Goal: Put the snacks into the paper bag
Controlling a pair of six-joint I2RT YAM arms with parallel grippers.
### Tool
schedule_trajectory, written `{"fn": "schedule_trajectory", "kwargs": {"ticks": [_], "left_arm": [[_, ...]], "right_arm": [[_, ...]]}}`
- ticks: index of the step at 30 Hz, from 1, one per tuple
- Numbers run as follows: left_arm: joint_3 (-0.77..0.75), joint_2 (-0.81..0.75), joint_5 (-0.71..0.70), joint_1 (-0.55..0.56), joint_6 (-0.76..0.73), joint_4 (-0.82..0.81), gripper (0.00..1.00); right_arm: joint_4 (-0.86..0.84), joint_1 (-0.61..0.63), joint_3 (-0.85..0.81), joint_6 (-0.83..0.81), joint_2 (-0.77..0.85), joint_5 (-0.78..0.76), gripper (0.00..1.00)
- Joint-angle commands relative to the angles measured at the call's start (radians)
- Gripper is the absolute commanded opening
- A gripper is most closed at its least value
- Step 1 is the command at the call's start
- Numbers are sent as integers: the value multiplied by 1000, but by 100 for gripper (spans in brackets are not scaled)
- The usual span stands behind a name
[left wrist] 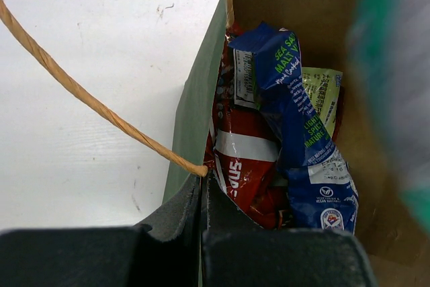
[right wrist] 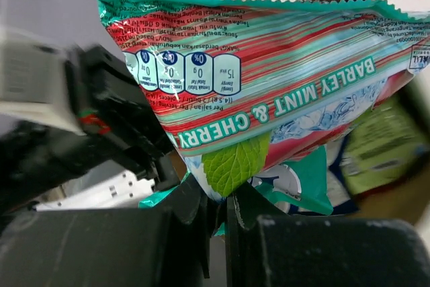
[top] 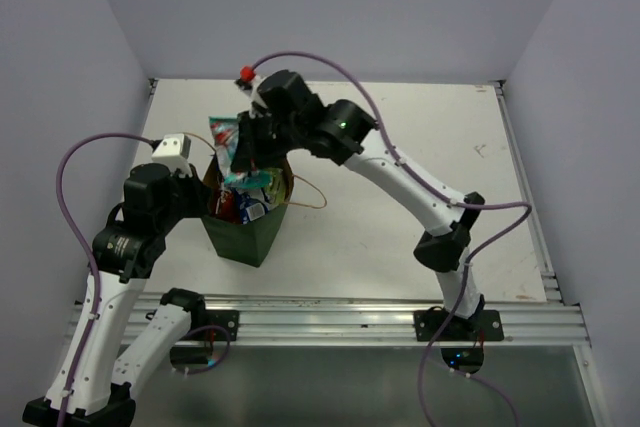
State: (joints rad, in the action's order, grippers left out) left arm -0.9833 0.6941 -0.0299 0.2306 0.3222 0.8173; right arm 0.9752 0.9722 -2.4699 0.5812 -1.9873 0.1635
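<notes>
Steeply tilted, Fox's bag (top: 225, 137), over paper bag (top: 245, 244)

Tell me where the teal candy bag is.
Top view, left of centre: the teal candy bag is held in the right gripper over the open paper bag, beside the left gripper pinching its rim.

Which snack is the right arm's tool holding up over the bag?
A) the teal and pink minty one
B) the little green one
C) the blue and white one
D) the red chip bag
A: the right tool pinches the teal-pink packet above the paper bag, while the red chip bag, blue-white packet and pale green packet lie inside it.
</notes>
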Motion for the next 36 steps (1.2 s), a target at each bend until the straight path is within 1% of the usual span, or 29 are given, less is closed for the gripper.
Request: {"fn": "schedule_trajectory", "kwargs": {"ticks": [1,5,9,11,12,14,15,17,22,23,24,25,26,27,28,31,32,36], "left_arm": [[-2,-5,5,9,-3,-15,0],[2,-8,7,9,-2,-17,0],[9,-10,7,9,-2,-20,0],[11,-11,8,9,-2,-21,0],[11,-11,8,9,-2,-18,0],[9,-13,4,9,-3,-17,0],[8,-15,2,9,-3,-15,0],[8,-16,1,9,-5,-14,0],[12,-16,5,9,-5,-20,0],[11,-16,5,9,-5,-20,0],[12,-16,5,9,-3,-18,0],[12,-16,5,9,-5,-18,0],[12,-18,4,9,-5,-17,0],[14,-18,2,9,-3,-17,0],[15,-18,2,9,-3,-17,0],[18,-19,2,9,-5,-21,0],[20,-16,2,9,-2,-21,0],[24,-11,15,9,0,-29,0]], "right_arm": [[-47,72,32,49,-37,146,0],[-27,118,35,60,-56,159,0],[-12,135,114,54,-35,114,0],[17,135,120,43,-42,47,0],[72,134,108,43,-50,16,0],[129,134,48,39,-82,-62,0],[191,135,25,37,-91,-94,0],[229,135,-3,28,-99,-160,0],[269,131,26,13,-119,-202,0],[266,132,20,6,-123,-197,7],[257,132,13,2,-125,-188,29],[252,132,2,-3,-125,-186,38],[244,132,-24,-17,-120,-183,43],[226,132,-40,-21,-113,-185,50],[218,132,-55,-23,-90,-189,52],[197,131,-89,-17,-36,-223,53],[189,132,-68,-9,11,-234,54],[178,131,31,0,106,-303,54]]}}
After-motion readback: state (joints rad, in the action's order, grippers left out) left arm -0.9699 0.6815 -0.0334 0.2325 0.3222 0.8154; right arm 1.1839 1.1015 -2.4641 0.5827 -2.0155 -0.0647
